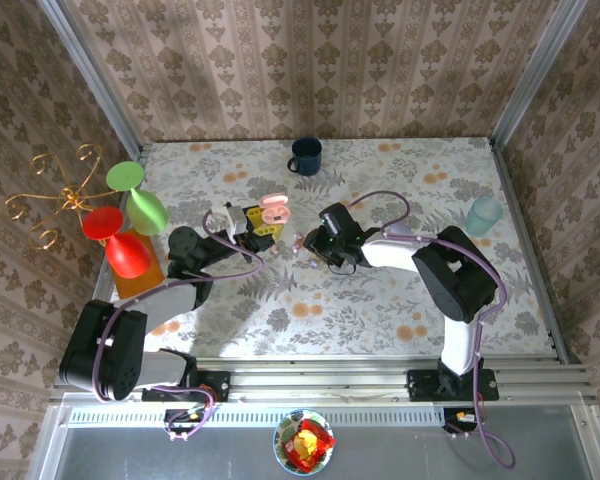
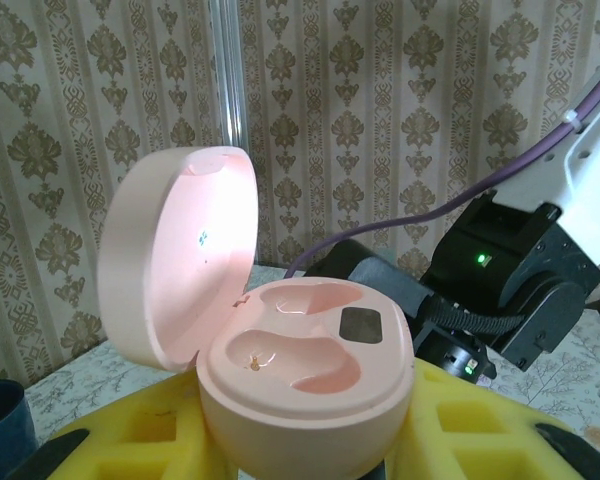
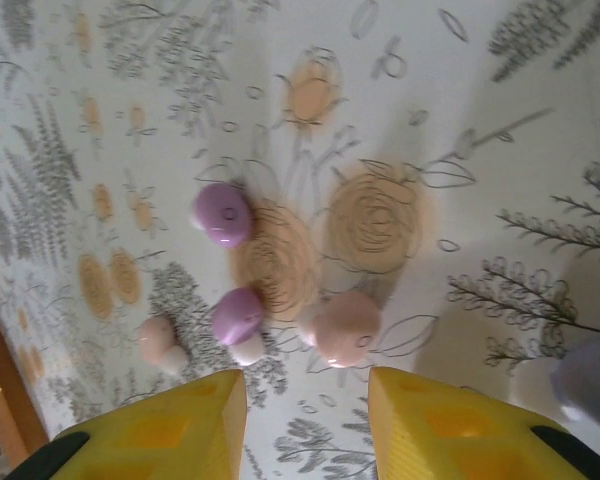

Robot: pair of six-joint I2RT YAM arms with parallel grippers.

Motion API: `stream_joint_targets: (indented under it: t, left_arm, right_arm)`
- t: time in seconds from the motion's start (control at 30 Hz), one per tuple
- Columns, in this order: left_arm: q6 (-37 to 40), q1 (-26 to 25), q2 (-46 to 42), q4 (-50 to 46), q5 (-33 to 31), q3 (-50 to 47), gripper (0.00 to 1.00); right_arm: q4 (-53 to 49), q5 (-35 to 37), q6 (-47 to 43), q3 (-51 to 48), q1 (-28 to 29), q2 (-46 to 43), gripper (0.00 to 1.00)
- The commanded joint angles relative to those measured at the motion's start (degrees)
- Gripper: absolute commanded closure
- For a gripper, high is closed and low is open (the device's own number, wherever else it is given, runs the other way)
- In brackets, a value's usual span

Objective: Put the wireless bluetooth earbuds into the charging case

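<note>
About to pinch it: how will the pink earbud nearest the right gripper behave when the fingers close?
The pink earbud looks rounded and glossy, so it may well squirt out or roll on the tablecloth. It is tiny, likely very light; a nudge could knock it into the lilac earbud close beside it. The right gripper stands open above it.

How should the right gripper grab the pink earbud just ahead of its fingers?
Take the pink earbud by its round body, across the widest part, with the right gripper coming straight down: it lies low on the table. The lilac earbud sits close beside it, so probably turn the jaws to miss it.
</note>
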Motion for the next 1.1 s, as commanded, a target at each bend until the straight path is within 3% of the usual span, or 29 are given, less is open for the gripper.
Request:
stream_joint_targets:
  t: [0.0,0.63,1.07]
  left_arm:
    - [-0.7,0.3,-1.0,2.4,1.5,-0.4,0.68]
    - [-1.0,0.5,0.1,2.7,1.5,0.2,0.68]
    - [-1.2,0.5,0.0,2.8,1.8,0.5,0.68]
  right_arm:
    - [0.2,0.0,1.5,1.3,0.0,1.1,0.61]
    - [1.2,0.7,3.0,2.8,-0.7,5.9,0.63]
    - [1.1,1.2,4.2,2.9,-1.8,7.5,0.76]
